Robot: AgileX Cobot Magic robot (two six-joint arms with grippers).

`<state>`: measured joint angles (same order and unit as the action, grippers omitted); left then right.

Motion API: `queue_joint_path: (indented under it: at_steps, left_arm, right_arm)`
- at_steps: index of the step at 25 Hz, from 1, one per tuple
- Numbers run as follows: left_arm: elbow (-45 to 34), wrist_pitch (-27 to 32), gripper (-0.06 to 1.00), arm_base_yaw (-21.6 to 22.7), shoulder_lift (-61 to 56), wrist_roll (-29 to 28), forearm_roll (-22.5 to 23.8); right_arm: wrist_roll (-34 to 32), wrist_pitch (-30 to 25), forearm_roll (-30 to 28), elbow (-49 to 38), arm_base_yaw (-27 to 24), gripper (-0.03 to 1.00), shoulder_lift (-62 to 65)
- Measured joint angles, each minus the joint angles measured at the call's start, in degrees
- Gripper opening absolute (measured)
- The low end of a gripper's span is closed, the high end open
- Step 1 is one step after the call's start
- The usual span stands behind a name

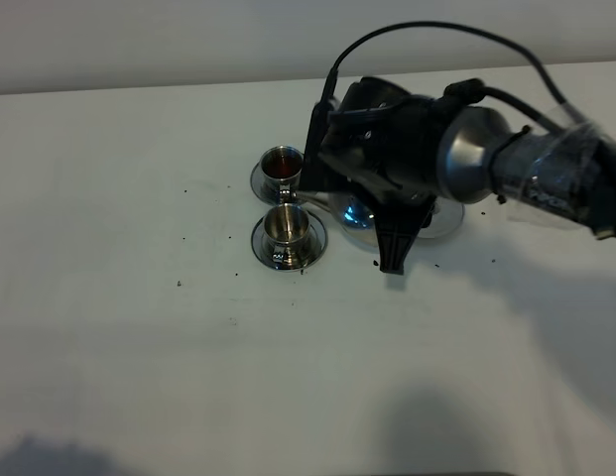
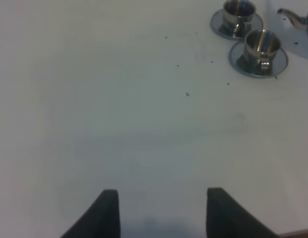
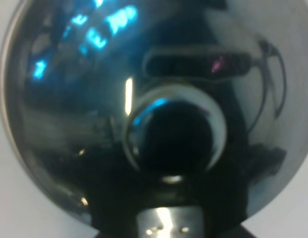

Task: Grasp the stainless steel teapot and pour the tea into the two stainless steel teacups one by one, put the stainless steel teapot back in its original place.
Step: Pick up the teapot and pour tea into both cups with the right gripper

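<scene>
Right gripper [image 1: 394, 253], clamped on the teapot [image 3: 94, 99], is holding it beside the unfilled cup [image 1: 287, 226]; a slipping handle could spill tea. Left gripper [image 2: 163, 213] is hanging open, empty.

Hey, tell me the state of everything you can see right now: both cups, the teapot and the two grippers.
Far teacup: upright, holding brown tea.
Near teacup: upright, looks empty.
Stainless steel teapot: lid on, gripped by its handle; cannot tell whether it is lifted or resting.
Right gripper: shut on the teapot's handle.
Left gripper: open, nothing between its fingers.
</scene>
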<state>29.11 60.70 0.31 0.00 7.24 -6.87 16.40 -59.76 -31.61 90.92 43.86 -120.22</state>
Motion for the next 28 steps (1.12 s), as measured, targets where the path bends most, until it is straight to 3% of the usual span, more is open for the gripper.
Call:
queue_joint_path:
  at_steps: [5, 28]
  left_arm:
    - [0.0, 0.0, 0.43, 0.0, 0.0, 0.0, 0.0]
    - [0.0, 0.0, 0.43, 0.0, 0.0, 0.0, -0.05]
  right_arm:
    - [0.52, -0.44, -6.38, 0.0, 2.04, 0.18, -1.14]
    - [7.52, 1.19, -22.44, 0.0, 4.35, 0.18, -3.36]
